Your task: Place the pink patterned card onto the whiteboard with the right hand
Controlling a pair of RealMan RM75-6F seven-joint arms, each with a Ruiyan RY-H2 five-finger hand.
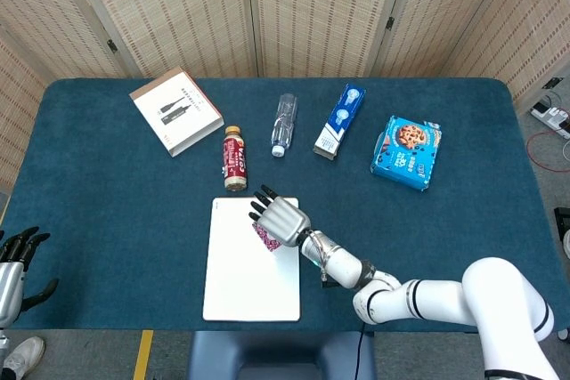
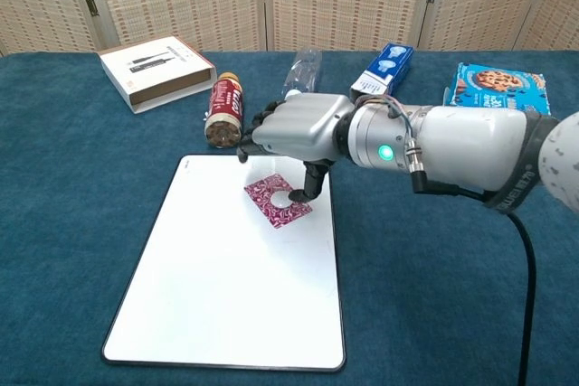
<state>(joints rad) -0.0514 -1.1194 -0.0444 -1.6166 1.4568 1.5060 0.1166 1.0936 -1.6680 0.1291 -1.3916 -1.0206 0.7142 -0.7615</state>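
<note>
The pink patterned card point(image 2: 274, 202) lies flat on the upper part of the whiteboard point(image 2: 217, 287). My right hand point(image 2: 294, 128) hovers just over the card's far right side, fingers spread out to the left above it. Only the thumb tip point(image 2: 299, 194) points down and touches the card's right edge. In the head view the right hand point(image 1: 279, 218) hides most of the card point(image 1: 264, 237) on the whiteboard point(image 1: 249, 287). My left hand point(image 1: 12, 264) hangs at the table's near left corner, fingers apart, holding nothing.
Along the far side lie a white box point(image 2: 156, 70), a red drink bottle point(image 2: 224, 110), a clear water bottle point(image 2: 302, 74), a blue light bulb box point(image 2: 387, 65) and a blue cookie box point(image 2: 499, 86). The red bottle is close behind the whiteboard's top edge.
</note>
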